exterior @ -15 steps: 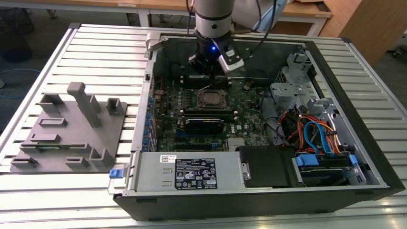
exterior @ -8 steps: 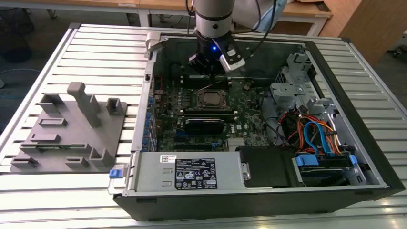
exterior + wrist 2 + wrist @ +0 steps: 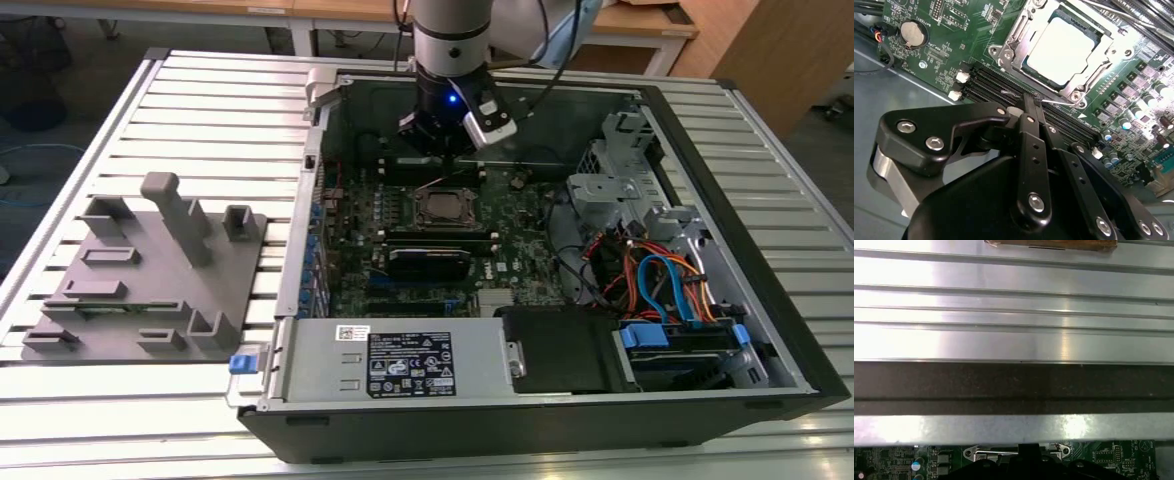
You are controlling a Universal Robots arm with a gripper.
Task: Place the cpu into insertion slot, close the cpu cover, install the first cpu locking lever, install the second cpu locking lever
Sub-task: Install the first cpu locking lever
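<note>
The cpu [image 3: 1061, 47], a pale silvery square, lies in the insertion slot [image 3: 447, 206] on the green board. The cpu cover [image 3: 1016, 40], a silver frame, lies flat around the cpu. A thin wire locking lever [image 3: 1064, 102] runs along the socket's edge that faces the gripper. My gripper [image 3: 1034, 100] is shut, its two black fingers pressed together, and their tips touch the lever's end. In the exterior view the gripper [image 3: 438, 148] hangs inside the open computer case, just beyond the socket. In the first wrist view the socket's silver rim [image 3: 1004, 452] shows below the case wall.
Black memory slots [image 3: 989, 82] lie between the gripper and the socket, near a coin battery [image 3: 914, 34]. A grey power supply box [image 3: 394, 365] fills the case's near side. A drive cage with cables [image 3: 667, 280] stands on the exterior view's right. A grey fixture block [image 3: 147, 270] sits on the slatted table.
</note>
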